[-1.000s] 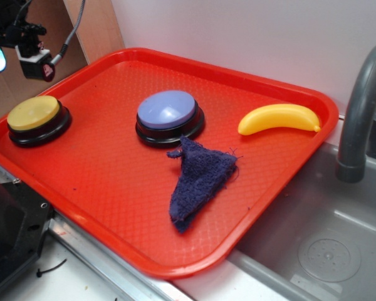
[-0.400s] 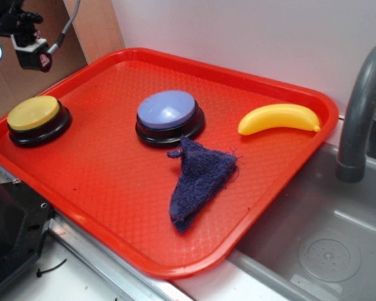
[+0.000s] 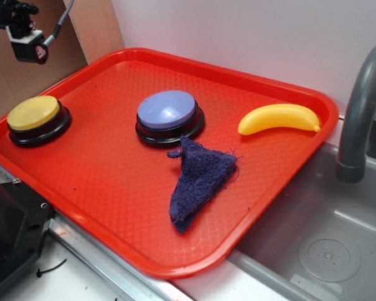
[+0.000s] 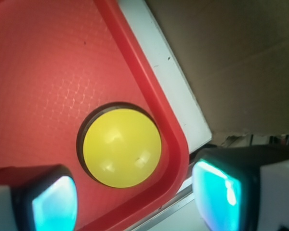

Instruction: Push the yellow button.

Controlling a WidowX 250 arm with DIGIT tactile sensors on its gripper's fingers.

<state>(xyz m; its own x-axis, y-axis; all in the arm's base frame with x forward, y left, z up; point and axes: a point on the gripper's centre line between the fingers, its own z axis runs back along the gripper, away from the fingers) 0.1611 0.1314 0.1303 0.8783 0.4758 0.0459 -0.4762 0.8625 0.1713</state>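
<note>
The tool (image 4: 135, 199) hangs in the air with its two pads (image 4: 53, 204) spread wide apart and nothing between them. In the wrist view the yellow button (image 4: 121, 147) sits straight below it, in the gap between the pads, clearly apart from both. The button's domed yellow cap rests on a black round base in a corner of the red tray (image 4: 48, 72), close against the tray's raised rim.

In the exterior view only part of the tool (image 3: 15, 28) shows at the upper left edge, above and behind the yellow button (image 3: 34, 114). Farther from the tool along the tray (image 3: 113, 188) stands a lavender-blue button (image 3: 168, 111) of the same shape. A crumpled dark blue cloth (image 3: 197, 182) lies just beside that button. Beyond them, near the tray's far end, lies a yellow plastic banana (image 3: 279, 118). Past the tray, a grey faucet (image 3: 363, 106) rises over a grey sink (image 3: 326, 244).
</note>
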